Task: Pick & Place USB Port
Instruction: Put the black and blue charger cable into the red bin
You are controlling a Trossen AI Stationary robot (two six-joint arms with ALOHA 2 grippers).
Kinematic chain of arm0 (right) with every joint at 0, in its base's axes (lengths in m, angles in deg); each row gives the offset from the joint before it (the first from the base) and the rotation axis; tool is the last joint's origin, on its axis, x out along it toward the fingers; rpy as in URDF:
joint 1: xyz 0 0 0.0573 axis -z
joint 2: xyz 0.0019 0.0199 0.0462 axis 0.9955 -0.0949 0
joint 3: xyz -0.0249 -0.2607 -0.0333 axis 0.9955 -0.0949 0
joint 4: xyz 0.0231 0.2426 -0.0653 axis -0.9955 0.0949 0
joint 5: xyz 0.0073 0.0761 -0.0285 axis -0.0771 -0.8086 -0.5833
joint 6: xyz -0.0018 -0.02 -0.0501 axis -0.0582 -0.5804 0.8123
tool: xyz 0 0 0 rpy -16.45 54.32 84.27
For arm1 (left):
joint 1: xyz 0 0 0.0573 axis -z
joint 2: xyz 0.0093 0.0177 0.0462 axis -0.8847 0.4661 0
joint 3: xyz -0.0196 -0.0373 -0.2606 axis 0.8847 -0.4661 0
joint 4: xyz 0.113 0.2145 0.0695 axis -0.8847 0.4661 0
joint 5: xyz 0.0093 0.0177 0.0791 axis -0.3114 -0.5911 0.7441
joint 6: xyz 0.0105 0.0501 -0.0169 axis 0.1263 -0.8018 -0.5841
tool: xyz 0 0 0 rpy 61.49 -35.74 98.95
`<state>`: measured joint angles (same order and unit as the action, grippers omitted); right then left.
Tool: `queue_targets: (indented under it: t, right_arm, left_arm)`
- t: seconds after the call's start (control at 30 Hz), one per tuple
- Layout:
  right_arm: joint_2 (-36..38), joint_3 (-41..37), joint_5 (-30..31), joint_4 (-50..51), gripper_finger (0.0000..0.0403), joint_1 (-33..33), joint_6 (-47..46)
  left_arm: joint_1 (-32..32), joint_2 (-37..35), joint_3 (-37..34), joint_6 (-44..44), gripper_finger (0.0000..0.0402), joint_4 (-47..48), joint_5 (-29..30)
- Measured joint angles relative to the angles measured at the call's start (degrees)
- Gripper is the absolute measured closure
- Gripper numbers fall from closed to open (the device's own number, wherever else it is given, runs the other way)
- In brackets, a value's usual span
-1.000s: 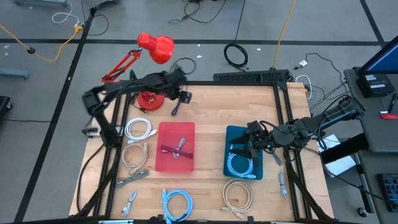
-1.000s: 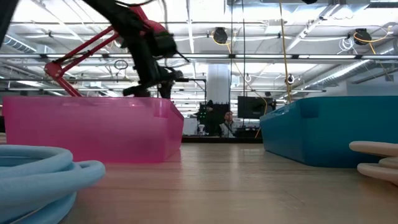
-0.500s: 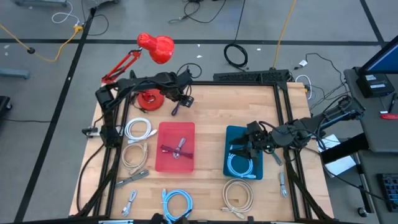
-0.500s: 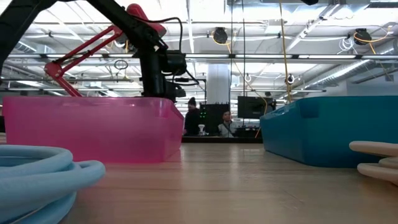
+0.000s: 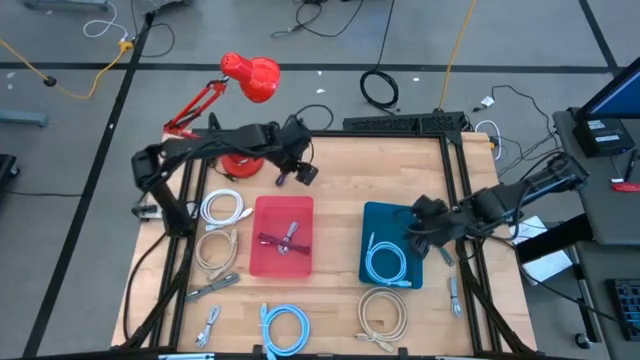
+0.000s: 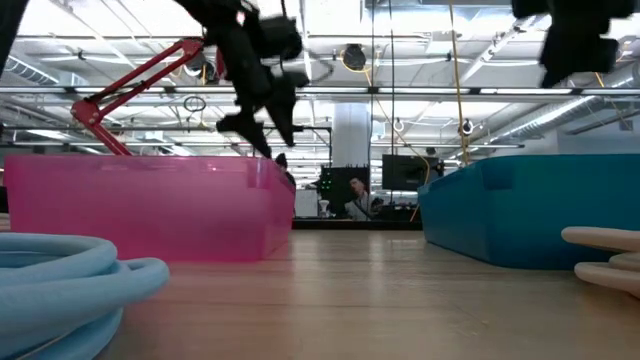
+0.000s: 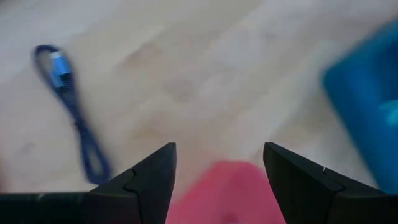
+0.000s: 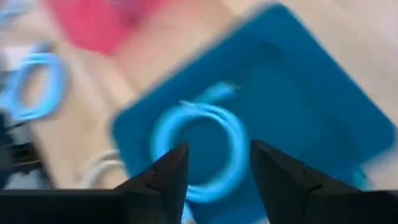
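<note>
A dark blue USB cable [image 5: 283, 172] [image 7: 71, 115] lies stretched out on the wooden table just beyond the pink bin [image 5: 266, 258]. My left gripper [image 5: 303, 172] [image 7: 217, 149] hangs open and empty above the pink bin's far right corner, beside that cable. The blue bin [image 5: 372, 215] holds a coiled light blue cable [image 5: 385, 262] [image 8: 199, 146]. My right gripper [image 5: 424, 226] [image 8: 217, 149] is open and empty over the blue bin's right side, pointing steeply down at the coil. The pink bin holds a dark red cable and a pale one [image 5: 283, 238].
White [image 5: 222, 208] and beige [image 5: 215, 250] coils lie left of the pink bin. A blue coil [image 5: 285, 325] and a beige coil [image 5: 383, 312] lie near the front edge. Small bundled cables lie by the rails. A red lamp [image 5: 245, 80] stands at the far left.
My left gripper has risen and swung toward the table's front, from over the dark blue cable to the pink bin's far right corner. My right gripper has drawn back toward the table's right edge, tipped more steeply downward and sunk much lower over the blue bin.
</note>
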<state>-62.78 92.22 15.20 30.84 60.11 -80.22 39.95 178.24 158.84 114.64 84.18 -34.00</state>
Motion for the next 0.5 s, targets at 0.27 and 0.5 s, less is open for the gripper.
queue_targets:
  t: [0.27,0.5]
  right_arm:
    - [-1.39,-1.99,-5.84,20.63,0.026,-0.37,-11.88]
    - [-1.41,-12.48,-15.46,20.82,0.023,-3.14,-16.83]
  left_arm:
    - [12.38,-6.34,0.0,7.84,0.0156,-3.06,5.53]
    - [21.98,-7.25,-0.02,13.99,0.0156,-4.82,11.57]
